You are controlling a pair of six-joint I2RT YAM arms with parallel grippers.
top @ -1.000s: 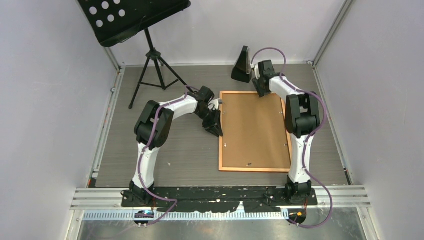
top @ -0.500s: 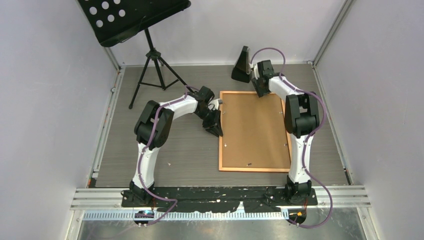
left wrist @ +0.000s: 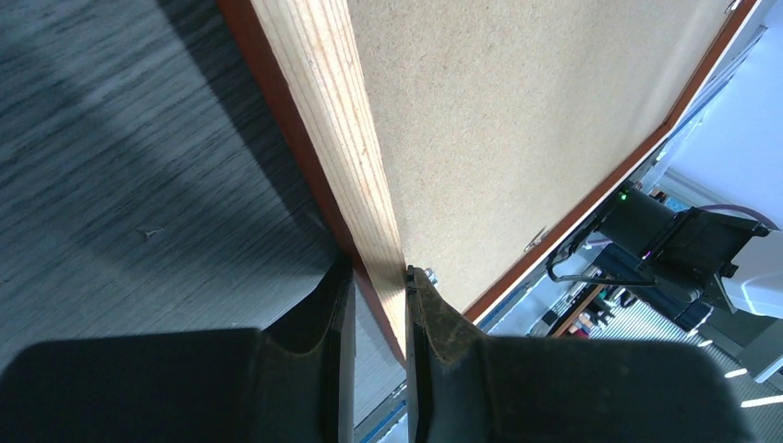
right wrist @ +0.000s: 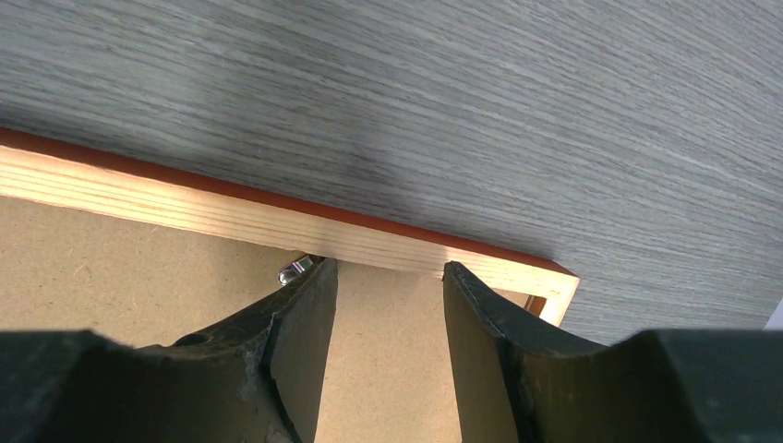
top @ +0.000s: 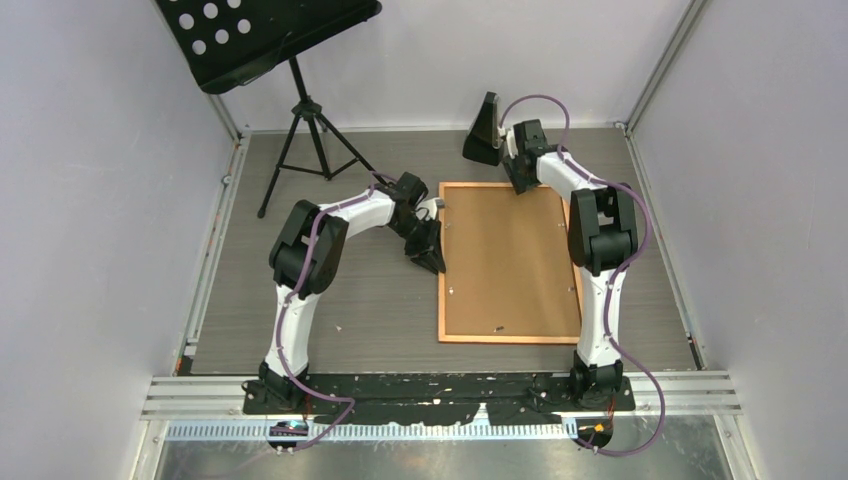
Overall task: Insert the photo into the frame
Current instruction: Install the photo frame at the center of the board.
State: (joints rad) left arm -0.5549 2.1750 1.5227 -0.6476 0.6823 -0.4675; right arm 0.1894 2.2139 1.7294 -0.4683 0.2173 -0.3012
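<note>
Two grippers are seen at the frame (left wrist: 337,120): left gripper (left wrist: 379,269) clamped on its left rail, right gripper (right wrist: 388,266) spread apart at its far rail.

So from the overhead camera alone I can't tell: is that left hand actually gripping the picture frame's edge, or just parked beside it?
Observer: Its wrist camera shows the left hand pinching the side rail of the frame, one finger outside, one inside.
Visitor: And the right hand?
Observer: The right hand is open, its tips over the backing board just inside the far rail, holding nothing.
Visitor: Anything near it?
Observer: A small metal tab sits beside one fingertip.
</note>
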